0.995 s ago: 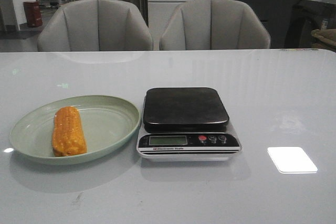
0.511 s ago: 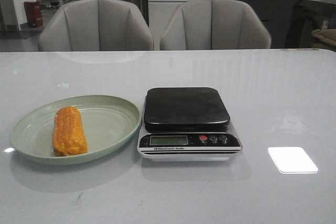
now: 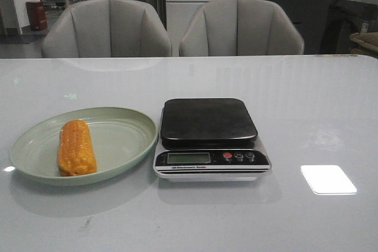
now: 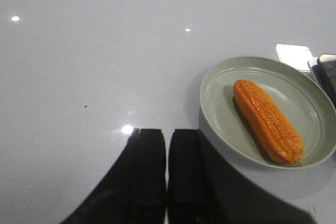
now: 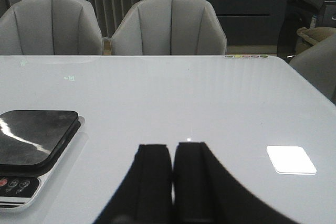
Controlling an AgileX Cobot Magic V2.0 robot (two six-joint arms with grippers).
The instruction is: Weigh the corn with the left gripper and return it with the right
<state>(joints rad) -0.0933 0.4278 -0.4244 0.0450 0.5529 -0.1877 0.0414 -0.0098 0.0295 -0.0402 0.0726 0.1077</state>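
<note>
Lying in the pale green plate [image 3: 127, 146], the corn [image 3: 76, 147] rests lengthwise on the plate's left half, one blunt end toward the near rim and the other toward the far rim. Nothing grips it. The plate sits on the white table [image 3: 319, 110] just left of the scale [image 3: 211, 138], its right rim all but meeting the scale's body — whether they touch cannot be told.

The scale's black platform [image 3: 208, 119] is bare, with a grey display [image 3: 188, 157] and three small buttons [image 3: 238, 156] along its front edge, the leftmost button red. A bright rectangle of reflected light [image 3: 328, 179] lies on the table to the right of the scale.

Beyond the table, behind the scale, stand two grey chairs [image 3: 106, 28].

Neither arm shows in the front view. From the left wrist camera, the left gripper [image 4: 166, 153] hangs over bare table beside the plate, its jaws slightly open with only a small gap between them. The right gripper [image 5: 172, 166] hangs over the table to the right of the scale — its jaws are likewise slightly open and hold nothing.
</note>
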